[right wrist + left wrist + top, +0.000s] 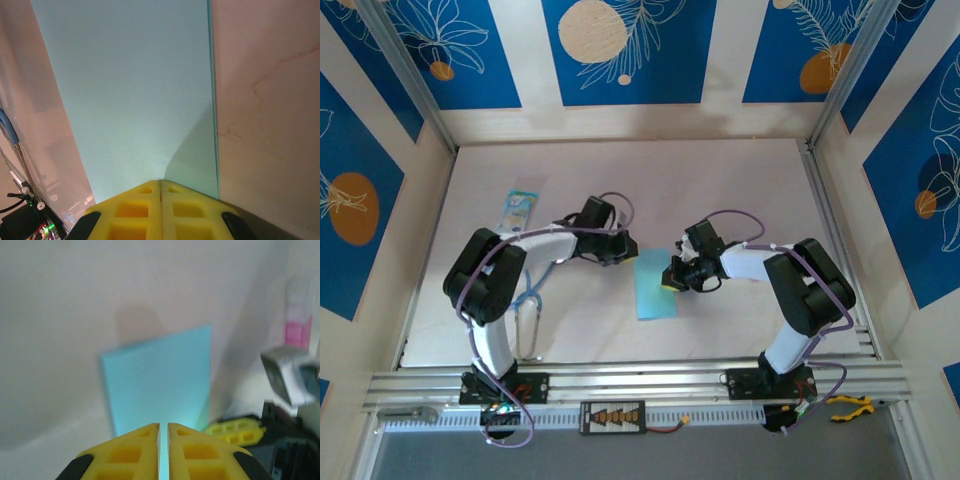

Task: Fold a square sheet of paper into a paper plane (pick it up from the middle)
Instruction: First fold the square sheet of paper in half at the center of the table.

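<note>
The square sheet of paper lies on the table as a light-blue rectangle, folded in half, with its doubled edge on the right in the right wrist view. My left gripper is at its far left corner, jaws shut but for a thin slit, and the sheet runs up to its fingertips. The right gripper is shut at the sheet's right edge, tips against the paper. I cannot tell whether the left one pinches the sheet; the right one seems to. The left wrist view catches the right gripper's yellow fingers.
A blue-and-white printed packet lies at the far left. A blue-handled metal tool sits by the left arm. A small pink patch shows on the right arm. Yellow-handled pliers rest on the front rail.
</note>
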Available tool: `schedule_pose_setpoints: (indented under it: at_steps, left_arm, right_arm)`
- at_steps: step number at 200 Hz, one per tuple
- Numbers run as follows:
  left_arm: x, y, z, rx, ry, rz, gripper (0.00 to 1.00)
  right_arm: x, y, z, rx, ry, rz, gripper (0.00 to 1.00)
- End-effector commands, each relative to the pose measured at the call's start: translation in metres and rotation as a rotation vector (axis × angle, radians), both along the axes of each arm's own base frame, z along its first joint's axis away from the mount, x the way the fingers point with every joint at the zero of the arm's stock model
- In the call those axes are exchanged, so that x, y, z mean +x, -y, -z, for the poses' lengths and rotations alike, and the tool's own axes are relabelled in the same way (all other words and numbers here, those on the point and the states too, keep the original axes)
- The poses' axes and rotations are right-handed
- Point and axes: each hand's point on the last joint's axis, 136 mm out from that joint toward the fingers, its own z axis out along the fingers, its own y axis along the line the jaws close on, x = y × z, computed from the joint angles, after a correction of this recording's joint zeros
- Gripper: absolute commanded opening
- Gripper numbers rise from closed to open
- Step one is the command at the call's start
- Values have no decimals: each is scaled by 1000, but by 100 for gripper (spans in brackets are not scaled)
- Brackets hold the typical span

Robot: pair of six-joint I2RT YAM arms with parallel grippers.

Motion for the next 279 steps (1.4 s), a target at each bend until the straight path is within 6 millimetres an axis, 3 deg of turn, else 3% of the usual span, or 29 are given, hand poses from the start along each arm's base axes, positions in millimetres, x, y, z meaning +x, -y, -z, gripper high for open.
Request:
schedule_pose_setpoints:
  at_steps: [1, 28, 76, 97, 131, 164, 183, 218, 252, 279]
  left_arm:
    - [-24, 20, -8, -66, -3, 75, 12]
    - [-37, 12, 18, -27, -36, 78, 12]
    - [-65, -19, 57, 96, -75, 101, 13]
    - [-69, -27, 56, 129, -63, 112, 13]
    - [-65, -24, 30, 110, -23, 111, 16]
    - [-72, -1, 3, 10, -17, 112, 17]
    - [-82, 14, -1, -26, -26, 129, 17]
    - [-98, 22, 23, -28, -72, 132, 17]
    - [-118, 6, 53, 19, -126, 136, 17]
    - [-132, -12, 62, 69, -136, 145, 17]
  right_arm:
    - [-42, 37, 44, -200, -172, 33, 0]
    - [-42, 36, 44, -198, -172, 33, 0]
    - [-43, 38, 45, -204, -175, 32, 0]
    - [-43, 38, 45, -203, -174, 32, 0]
    - [-42, 38, 44, -203, -170, 35, 0]
    - [-42, 39, 44, -207, -171, 35, 0]
    - [-43, 39, 44, -207, -171, 33, 0]
    - [-42, 38, 43, -205, -170, 33, 0]
    - [-42, 39, 44, -206, -170, 34, 0]
    - [-43, 39, 44, -206, -171, 37, 0]
